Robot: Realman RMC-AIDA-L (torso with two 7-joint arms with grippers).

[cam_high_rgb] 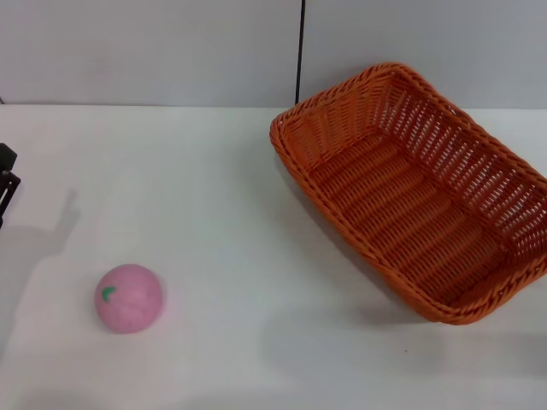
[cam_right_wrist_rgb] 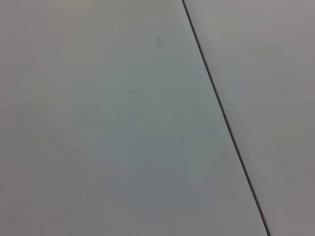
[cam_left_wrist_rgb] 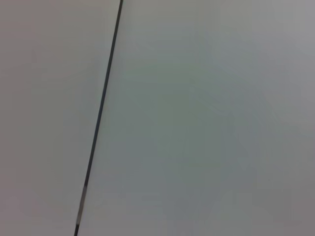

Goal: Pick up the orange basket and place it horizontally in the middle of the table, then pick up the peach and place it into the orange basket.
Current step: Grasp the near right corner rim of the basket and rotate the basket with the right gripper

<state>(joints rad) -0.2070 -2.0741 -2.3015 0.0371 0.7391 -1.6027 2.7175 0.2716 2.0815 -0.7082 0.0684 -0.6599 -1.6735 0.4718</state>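
Note:
The orange basket (cam_high_rgb: 414, 188) rests on the white table (cam_high_rgb: 222, 213) at the right, turned diagonally with its open side up and nothing inside it. The pink peach (cam_high_rgb: 128, 297) lies at the front left, well apart from the basket. A dark part of my left arm (cam_high_rgb: 7, 179) pokes in at the left edge, above and to the left of the peach; its fingers are not visible. My right gripper is out of the head view. Both wrist views show only a plain grey wall with a thin dark seam.
A grey wall (cam_high_rgb: 154, 51) with a vertical dark seam (cam_high_rgb: 300, 51) stands behind the table's far edge. The basket's right end reaches the right edge of the head view.

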